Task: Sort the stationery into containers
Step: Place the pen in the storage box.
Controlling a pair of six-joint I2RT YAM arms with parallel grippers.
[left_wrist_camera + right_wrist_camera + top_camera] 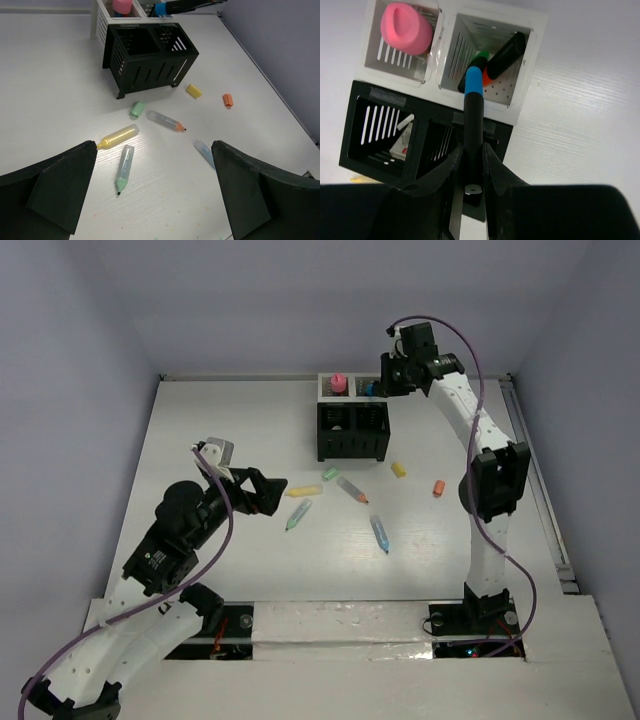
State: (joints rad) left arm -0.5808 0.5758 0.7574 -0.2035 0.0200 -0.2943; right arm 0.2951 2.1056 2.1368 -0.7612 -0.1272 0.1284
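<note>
The mesh organizer (352,445) stands at the back centre, two black compartments in front and two white behind. My right gripper (473,150) is shut on a black marker with a blue end (472,115), held over the back-right white compartment (532,47), which holds two other markers. A pink tube (407,27) stands in the back-left compartment. My left gripper (154,146) is open and empty above the loose pens: a yellow marker (119,137), a green marker (123,167), an orange-tipped marker (166,120) and a light blue marker (204,151).
A green cap (137,108), a yellow cap (194,90) and an orange cap (228,100) lie in front of the organizer. A small white and red item (402,140) sits in the front-left black compartment. Walls enclose the table's back and sides.
</note>
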